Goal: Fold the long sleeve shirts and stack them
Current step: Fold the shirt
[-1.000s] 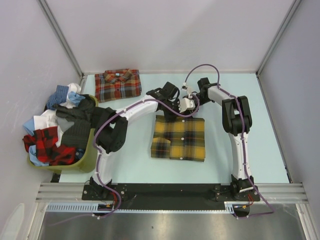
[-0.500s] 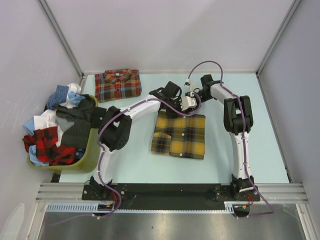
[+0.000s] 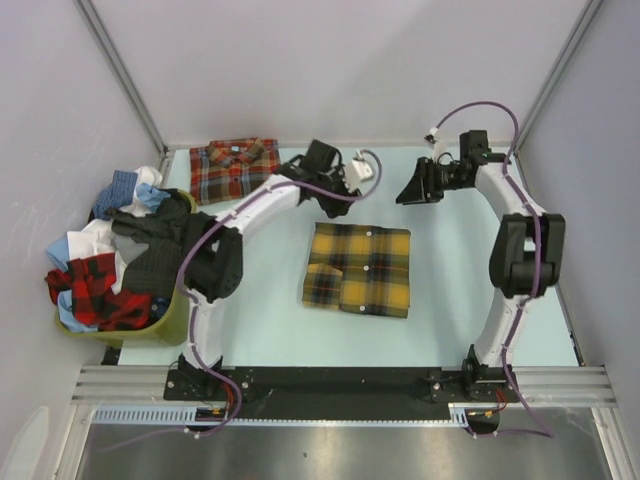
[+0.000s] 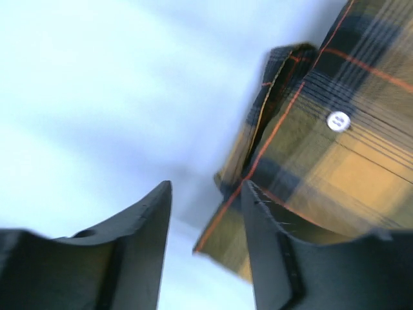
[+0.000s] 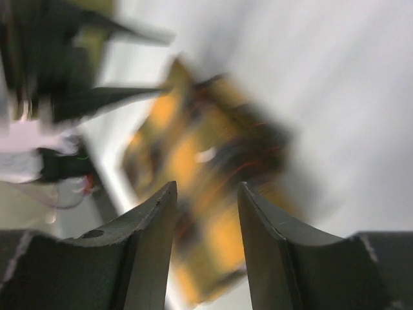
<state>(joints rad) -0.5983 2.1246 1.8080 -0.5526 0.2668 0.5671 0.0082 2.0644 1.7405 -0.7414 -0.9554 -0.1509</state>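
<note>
Our left claw (image 4: 205, 188) stands apart and empty, near the yellow shirt (image 3: 360, 270), which lies folded in the middle of the table (image 3: 450, 300). Our right claw (image 5: 206, 188) also gapes on nothing, its view badly blurred. The red shirt (image 3: 236, 168) lies folded far left.

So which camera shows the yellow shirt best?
The top view: the whole folded yellow shirt lies in plain sight. The left wrist view catches only one corner and a button, close up; the right wrist view shows it blurred.
</note>
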